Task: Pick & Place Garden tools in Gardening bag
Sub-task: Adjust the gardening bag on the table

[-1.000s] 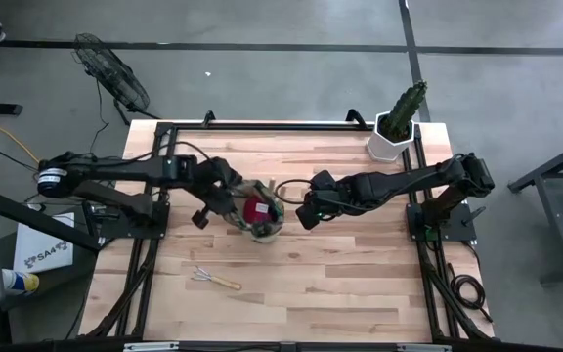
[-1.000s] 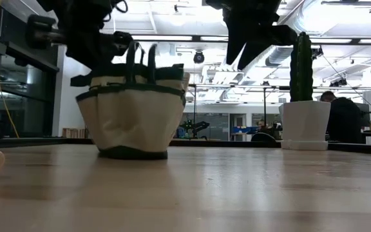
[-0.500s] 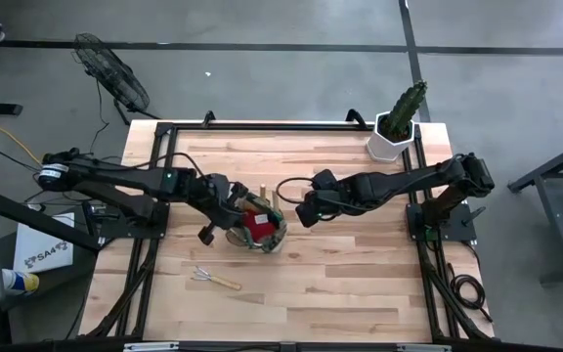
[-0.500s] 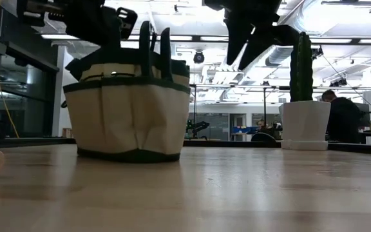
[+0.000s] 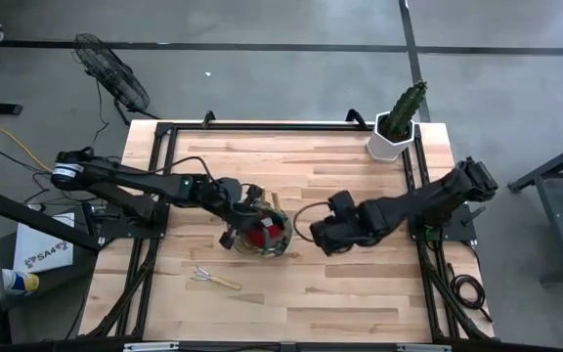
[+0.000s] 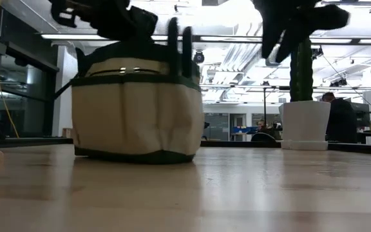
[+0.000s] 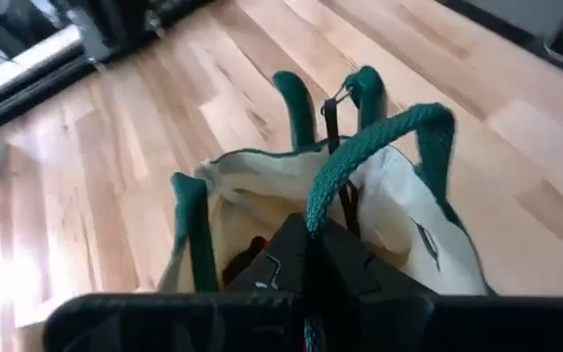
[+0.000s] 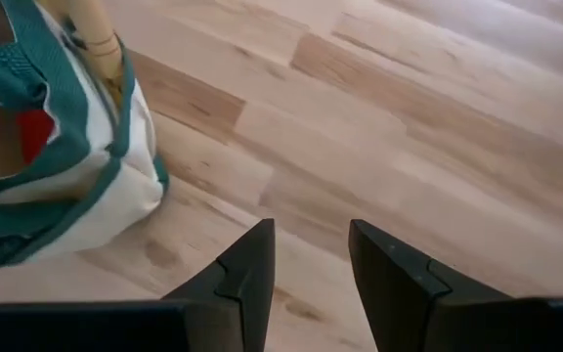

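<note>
The gardening bag point(image 5: 262, 235) stood upright on the desk point(image 5: 360, 303), nearer the front edge than a second before, when it sat farther back and to the left. The left tool point(image 5: 243, 212) had come along with it, its fingers clamped together on one green rope handle point(image 7: 379, 147) at the bag's rim. A red glove-like piece point(image 5: 259, 236) showed inside the bag (a wooden handle point(image 8: 94, 34) stuck up at its rim as well). The right tool point(image 5: 313, 237) had moved from beside the bag's back toward the front, just beside the bag's right side, its fingers apart and holding nothing. The hand rake point(image 5: 214, 279) lay where it had been, well apart near the front.
</note>
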`<state>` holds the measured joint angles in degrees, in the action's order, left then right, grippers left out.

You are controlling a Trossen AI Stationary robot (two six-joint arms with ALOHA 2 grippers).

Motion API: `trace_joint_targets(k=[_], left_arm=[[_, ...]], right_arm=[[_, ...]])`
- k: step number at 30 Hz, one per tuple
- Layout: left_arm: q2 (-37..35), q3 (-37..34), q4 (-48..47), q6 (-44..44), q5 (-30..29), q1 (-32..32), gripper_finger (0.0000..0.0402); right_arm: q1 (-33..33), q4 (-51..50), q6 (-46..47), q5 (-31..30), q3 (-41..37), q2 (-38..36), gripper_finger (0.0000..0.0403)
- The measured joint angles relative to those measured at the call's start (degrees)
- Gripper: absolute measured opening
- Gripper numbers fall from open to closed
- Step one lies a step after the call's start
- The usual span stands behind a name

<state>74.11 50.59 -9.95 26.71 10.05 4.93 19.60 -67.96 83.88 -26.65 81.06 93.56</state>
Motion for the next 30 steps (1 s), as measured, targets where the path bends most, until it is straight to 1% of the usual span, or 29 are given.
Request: trace_joint_targets(k=[3, 6, 12, 17, 21, 24, 27, 30], left_arm=[[1.7, 0.1, 4.9, -1.6, -0.6, 0.0, 0.0], [3.6, 0.0, 7.4, -2.2, -1.5, 0.0, 0.0], [6.8, 0.0, 11.9, -3.2, -3.0, 0.0, 0.0], [8.7, 0.0, 18.0, -5.5, -3.2, 0.0, 0.0], [10.1, 0.1, 21.2, -6.0, -3.4, 0.0, 0.0], [11.7, 1.2, 21.5, -6.0, -3.4, 0.0, 0.0], [13.3, 2.6, 21.5, -6.0, -3.4, 0.0, 0.0], [14.2, 3.8, 21.6, -6.0, -3.4, 0.0, 0.0]], right_arm=[[3.4, -2.4, 7.2, -1.8, 0.0, 0.0, 0.0126], [6.6, -3.8, 13.4, -1.9, 0.0, 0.0, 0.0126], [12.2, -4.5, 22.4, -3.9, 0.0, 0.0, 0.0126], [15.9, -8.3, 29.7, -3.9, 0.0, 0.0, 0.0126], [17.9, -11.3, 33.9, -3.9, 0.0, 0.0, 0.0126], [18.9, -12.8, 36.3, -4.4, 0.0, 0.0, 0.0126], [19.4, -13.2, 36.9, -6.1, 0.0, 0.0, 0.0126], [19.3, -13.4, 36.9, -6.4, 0.0, 0.0, 0.0126]])
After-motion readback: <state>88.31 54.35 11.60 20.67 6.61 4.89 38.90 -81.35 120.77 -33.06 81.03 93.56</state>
